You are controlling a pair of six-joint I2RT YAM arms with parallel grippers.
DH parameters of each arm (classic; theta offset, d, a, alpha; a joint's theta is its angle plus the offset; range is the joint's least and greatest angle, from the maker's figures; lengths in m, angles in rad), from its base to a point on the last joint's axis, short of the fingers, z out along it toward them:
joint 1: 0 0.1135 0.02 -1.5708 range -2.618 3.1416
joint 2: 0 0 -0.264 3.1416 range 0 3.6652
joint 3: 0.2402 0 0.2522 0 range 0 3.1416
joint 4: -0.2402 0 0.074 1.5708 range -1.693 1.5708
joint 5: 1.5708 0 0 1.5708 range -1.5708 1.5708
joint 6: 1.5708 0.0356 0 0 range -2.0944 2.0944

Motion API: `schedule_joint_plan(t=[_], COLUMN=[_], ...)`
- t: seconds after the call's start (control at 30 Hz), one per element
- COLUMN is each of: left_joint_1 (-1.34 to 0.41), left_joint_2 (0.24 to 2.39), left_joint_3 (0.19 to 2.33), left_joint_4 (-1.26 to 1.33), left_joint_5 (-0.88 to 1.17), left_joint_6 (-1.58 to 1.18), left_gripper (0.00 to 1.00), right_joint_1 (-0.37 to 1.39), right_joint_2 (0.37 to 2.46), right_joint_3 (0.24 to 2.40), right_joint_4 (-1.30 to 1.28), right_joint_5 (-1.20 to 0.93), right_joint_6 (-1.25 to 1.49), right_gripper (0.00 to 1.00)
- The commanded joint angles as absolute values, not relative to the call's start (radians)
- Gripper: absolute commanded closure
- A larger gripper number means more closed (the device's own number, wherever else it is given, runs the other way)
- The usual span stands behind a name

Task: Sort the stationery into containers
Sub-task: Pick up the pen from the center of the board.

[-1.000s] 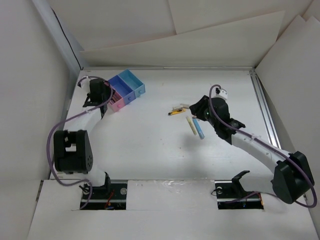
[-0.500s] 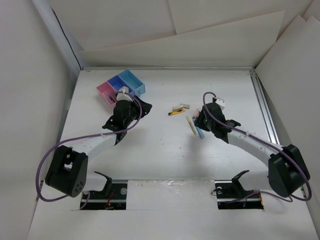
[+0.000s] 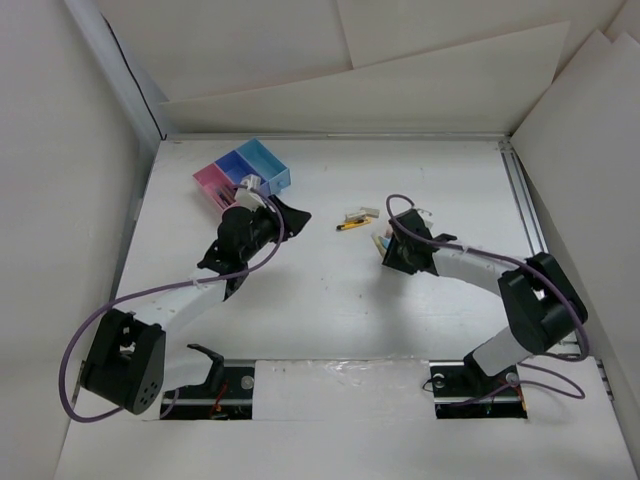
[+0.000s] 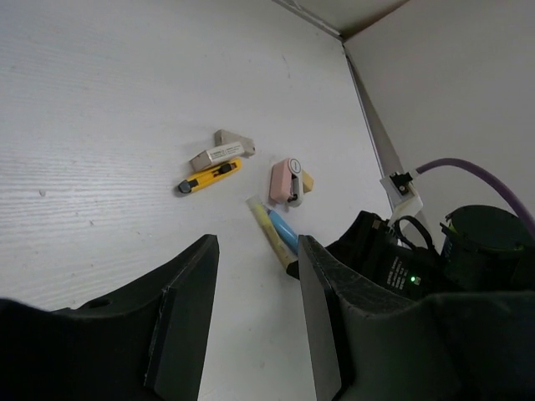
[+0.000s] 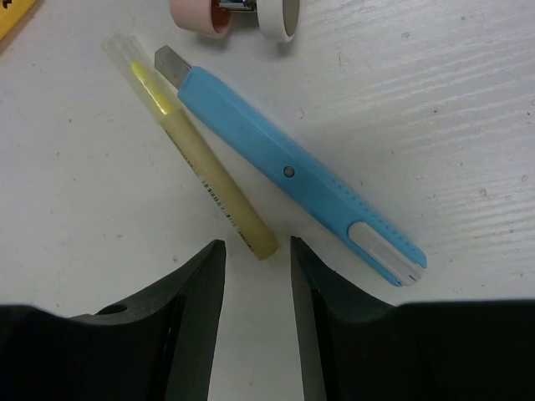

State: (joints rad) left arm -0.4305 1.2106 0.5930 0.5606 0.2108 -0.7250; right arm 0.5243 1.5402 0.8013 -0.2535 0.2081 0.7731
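My right gripper (image 5: 257, 246) is open low over the table, and the near end of a pale-yellow stick (image 5: 196, 171) lies just between its fingertips. A light-blue stick (image 5: 284, 171) lies beside it on the right, outside the jaws. A pink-and-white gadget with a metal part lies beyond them. My left gripper (image 4: 255, 244) is open and empty and faces this cluster: beige eraser (image 4: 219, 153), orange pen-like piece (image 4: 209, 175), pink-and-white gadget (image 4: 284, 180). In the top view the left gripper (image 3: 290, 212) hangs between the containers (image 3: 245, 170) and the stationery (image 3: 355, 218). The right gripper (image 3: 385, 248) covers the sticks.
The containers are a pink (image 3: 212, 183), a purple-blue (image 3: 238, 168) and a light-blue box (image 3: 265, 160) joined in a row at the far left. White walls enclose the table, with a metal rail (image 3: 525, 215) along the right side. My right arm (image 4: 393, 259) fills the left wrist view's lower right.
My left arm has swung from the containers to the right, toward the table's middle. My right gripper has moved down onto the two sticks.
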Motion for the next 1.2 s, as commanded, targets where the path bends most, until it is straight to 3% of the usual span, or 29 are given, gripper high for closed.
schedule_joint_plan(t=[0.0, 0.13, 0.53, 0.67, 0.8, 0.97, 1.17], left_joint_1=[-0.431, -0.431, -0.431, -0.431, -0.431, -0.431, -0.431], left_joint_2=[1.184, 1.215, 1.236, 1.236, 1.236, 1.236, 1.236], left_joint_3=[0.577, 0.577, 0.577, 0.586, 0.607, 0.618, 0.597], left_joint_4=[0.634, 0.644, 0.624, 0.603, 0.563, 0.566, 0.636], left_joint_5=[0.268, 0.268, 0.258, 0.258, 0.291, 0.397, 0.498], left_joint_6=[-0.698, -0.689, -0.68, -0.67, -0.67, -0.702, -0.746], left_gripper=[0.61, 0.61, 0.62, 0.62, 0.62, 0.62, 0.58], right_joint_1=[0.523, 0.523, 0.623, 0.681, 0.721, 0.733, 0.733], right_joint_2=[1.558, 1.606, 1.647, 1.586, 1.488, 1.361, 1.405], right_joint_3=[0.845, 0.87, 0.899, 0.89, 0.89, 0.879, 0.919], right_joint_4=[-0.261, -0.271, -0.291, -0.27, -0.256, -0.123, 0.0], right_joint_5=[0.201, 0.201, 0.258, 0.267, 0.258, 0.088, -0.107], right_joint_6=[0.772, 0.772, 0.753, 0.717, 0.669, 0.563, 0.522], right_gripper=[0.57, 0.59, 0.93, 0.99, 1.0, 1.0, 1.0])
